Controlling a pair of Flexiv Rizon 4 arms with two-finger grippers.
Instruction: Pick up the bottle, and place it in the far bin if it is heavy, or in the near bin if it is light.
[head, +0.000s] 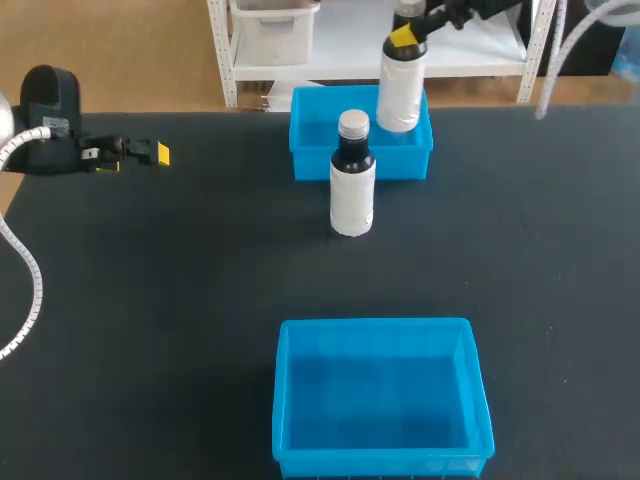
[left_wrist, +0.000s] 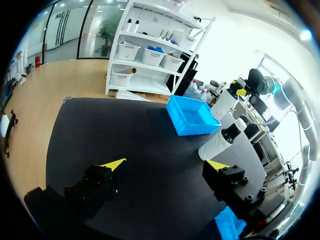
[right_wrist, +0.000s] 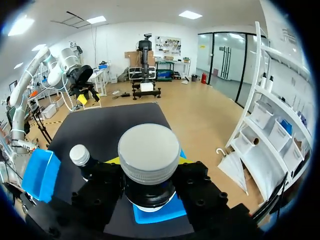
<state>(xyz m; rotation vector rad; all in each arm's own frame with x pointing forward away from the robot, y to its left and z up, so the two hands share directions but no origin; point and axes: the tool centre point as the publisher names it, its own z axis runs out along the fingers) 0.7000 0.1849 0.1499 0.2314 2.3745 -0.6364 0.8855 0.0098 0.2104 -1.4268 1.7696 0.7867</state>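
Matte black worktop (head: 150, 300), two open rectangular bins of smooth blue plastic: far bin (head: 310, 160) at 12 o'clock, near bin (head: 375, 324) at 6. Right tool (head: 405, 38) clamped on the neck of the bottle (head: 400, 95), a white cylinder with dark shoulder and round grey cap (right_wrist: 149, 150), held up over the far bin's 3 o'clock side. Pick-up looks done, with lowering and release left. Second bottle (head: 352, 185), same build, stands upright just before the far bin; left tool (left_wrist: 165, 165) at 9 o'clock, fingers apart, empty.
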